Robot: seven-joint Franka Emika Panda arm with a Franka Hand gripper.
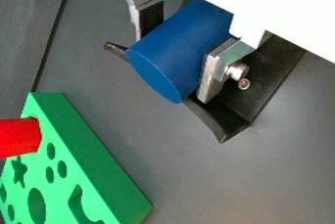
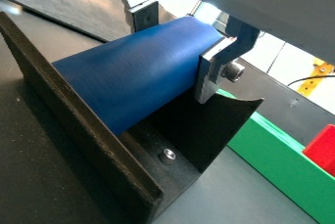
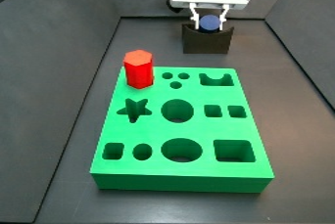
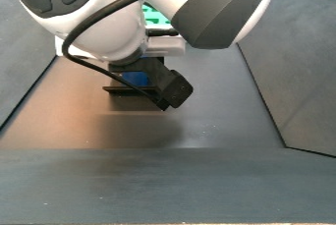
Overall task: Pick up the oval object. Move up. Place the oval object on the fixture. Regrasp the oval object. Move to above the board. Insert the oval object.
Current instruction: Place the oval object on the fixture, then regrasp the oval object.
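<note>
The oval object (image 1: 177, 57), a dark blue smooth peg, lies on its side in the curved notch of the dark fixture (image 1: 238, 120). My gripper (image 1: 179, 50) straddles it from above, and both silver fingers press its sides, so it is shut on the peg. The same hold shows in a wrist view from along the oval object (image 2: 124, 76), with the fixture (image 2: 78, 120) wall beneath it. In a side view the gripper (image 3: 210, 15) sits over the fixture (image 3: 207, 42) beyond the far end of the green board (image 3: 183, 120).
A red hexagonal peg (image 3: 137, 68) stands in the board's far left corner, also visible as the red peg (image 1: 16, 135) in a wrist view. Dark walls enclose the floor on both sides. The arm's bulk (image 4: 157, 13) fills the upper part of a side view.
</note>
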